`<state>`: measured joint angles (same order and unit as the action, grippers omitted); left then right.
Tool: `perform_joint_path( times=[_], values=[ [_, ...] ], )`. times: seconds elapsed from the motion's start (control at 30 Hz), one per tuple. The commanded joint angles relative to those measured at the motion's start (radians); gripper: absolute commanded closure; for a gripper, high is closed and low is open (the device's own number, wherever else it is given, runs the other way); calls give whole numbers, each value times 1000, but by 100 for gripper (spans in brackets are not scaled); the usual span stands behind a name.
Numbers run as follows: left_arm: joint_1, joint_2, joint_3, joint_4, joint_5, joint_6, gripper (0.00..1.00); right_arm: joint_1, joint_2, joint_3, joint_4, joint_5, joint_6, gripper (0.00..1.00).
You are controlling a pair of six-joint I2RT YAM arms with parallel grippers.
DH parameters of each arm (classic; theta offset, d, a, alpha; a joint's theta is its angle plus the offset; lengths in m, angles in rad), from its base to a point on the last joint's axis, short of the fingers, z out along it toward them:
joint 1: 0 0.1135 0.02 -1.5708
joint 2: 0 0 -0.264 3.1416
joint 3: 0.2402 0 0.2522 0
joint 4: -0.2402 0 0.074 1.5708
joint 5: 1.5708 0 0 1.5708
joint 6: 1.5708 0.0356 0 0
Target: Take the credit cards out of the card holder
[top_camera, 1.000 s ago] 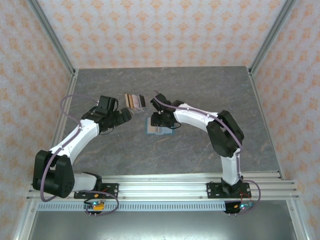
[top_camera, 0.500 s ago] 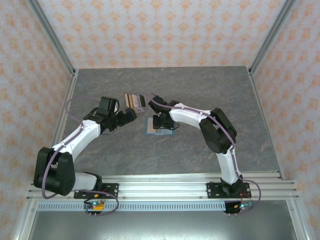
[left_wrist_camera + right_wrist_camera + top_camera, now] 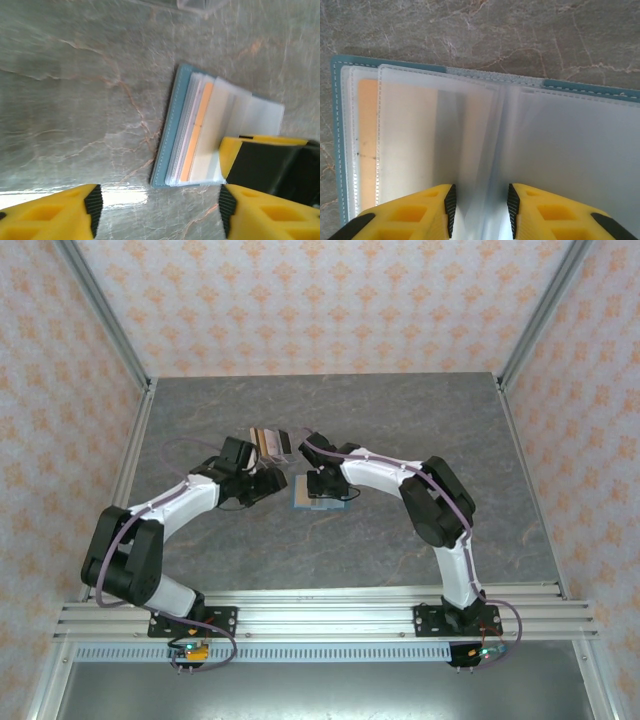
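Card holder (image 3: pixel 169 125), a flat teal bifold wallet with stitched edges, lies opened out near the middle of the grey marble-patterned tabletop (image 3: pixel 400 420), cover down, its clear plastic sleeves (image 3: pixel 570 140) facing up so the pockets can be reached. One orange-tan credit card (image 3: pixel 367 145) sits inside a sleeve close to the stitched outer edge, so by my reading the job is not yet finished. Coming in low just beside the wallet is the left gripper (image 3: pixel 160 205), jaws part open with nothing between them, lined up, I'd say, to go for that card. On top of the wallet is the right gripper (image 3: pixel 481 205), its yellow fingers set close together astride the raised middle leaves. That looks like a way to pin the holder flat and keep a page lifted, though whether the pads actually pinch the plastic I cannot tell. Farther back, beyond both grippers, a row of small thin cards (image 3: pixel 272 443), brown, pale and black, lies side by side near the wallet, parked clear of the working spot.
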<state>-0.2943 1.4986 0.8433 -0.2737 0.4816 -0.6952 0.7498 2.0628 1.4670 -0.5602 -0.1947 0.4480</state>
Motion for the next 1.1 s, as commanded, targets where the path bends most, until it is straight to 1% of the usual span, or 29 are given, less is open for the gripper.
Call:
perform_joint_path(
  times=[0.0,0.17,0.33,0.4,0.73,0.9,1.07],
  values=[
    [-32,40,38,65,46,-34,42,-15,14,-60,-19,11,7,65],
    [-75,112,70,112,86,-68,51,-26,-3,-88,9,-11,15,66],
    [-104,168,106,119,92,-74,62,-38,-19,-109,32,-36,19,66],
    [-107,183,115,119,91,-81,65,-42,-25,-118,42,-50,18,66],
    [-111,255,145,95,77,-78,68,-61,-47,-151,86,-99,29,67],
    [-111,284,154,89,72,-72,68,-71,-66,-179,133,-144,29,67],
    [-111,299,160,75,71,-65,68,-82,-71,-194,150,-161,41,69]
  ],
)
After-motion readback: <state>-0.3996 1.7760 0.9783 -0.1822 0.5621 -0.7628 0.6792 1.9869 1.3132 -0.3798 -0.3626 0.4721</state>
